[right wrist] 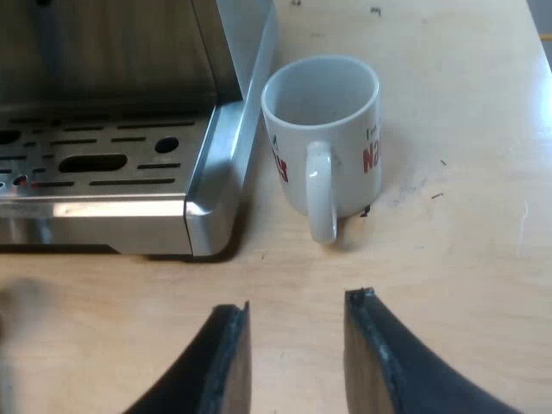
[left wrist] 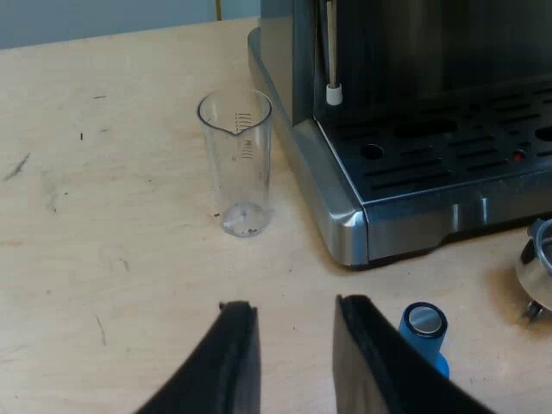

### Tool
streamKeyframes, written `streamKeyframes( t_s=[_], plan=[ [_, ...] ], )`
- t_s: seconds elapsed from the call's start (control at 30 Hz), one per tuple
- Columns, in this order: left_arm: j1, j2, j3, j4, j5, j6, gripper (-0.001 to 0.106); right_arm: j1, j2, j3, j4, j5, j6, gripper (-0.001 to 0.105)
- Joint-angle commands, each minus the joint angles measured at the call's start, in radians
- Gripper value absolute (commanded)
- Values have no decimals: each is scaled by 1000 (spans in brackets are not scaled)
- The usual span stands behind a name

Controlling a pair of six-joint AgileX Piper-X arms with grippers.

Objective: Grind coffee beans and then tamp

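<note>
Portafilter [left wrist: 535, 263], left wrist view: loose on the wooden table [left wrist: 103, 259], just off the front of the espresso machine [left wrist: 345, 216]. Metal basket rim and a lug visible; handle and contents hidden. Blue tamper [left wrist: 424, 332] standing near it, metal-capped handle end up, close beside the left gripper [left wrist: 293, 312]. Fingers apart, nothing between them. Measuring glass [left wrist: 237, 164] upright beside the machine's side, apparently empty.

Right wrist view: right gripper [right wrist: 293, 310] spread as well, holding nothing, facing an empty white mug [right wrist: 323, 129] that stands just beside the machine's corner.

Judged at the very start: nothing gripped, portafilter not in the machine, grinding and tamping both left.
</note>
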Motion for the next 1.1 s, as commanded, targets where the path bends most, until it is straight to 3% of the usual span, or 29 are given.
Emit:
streamKeyframes(
  t_s=[0.03, 0.27, 1.1],
  plan=[
    [-4, -41, -1, -16, 0, -9, 24, -5, -46, 10, 0, -9, -3, 30],
    [-4, -41, -1, -16, 0, -9, 24, -5, -46, 55, 44, -9, -3, 30],
    [-4, -41, -1, -16, 11, -9, 24, -5, -46, 56, 46, 2, -3, 30]
  ],
)
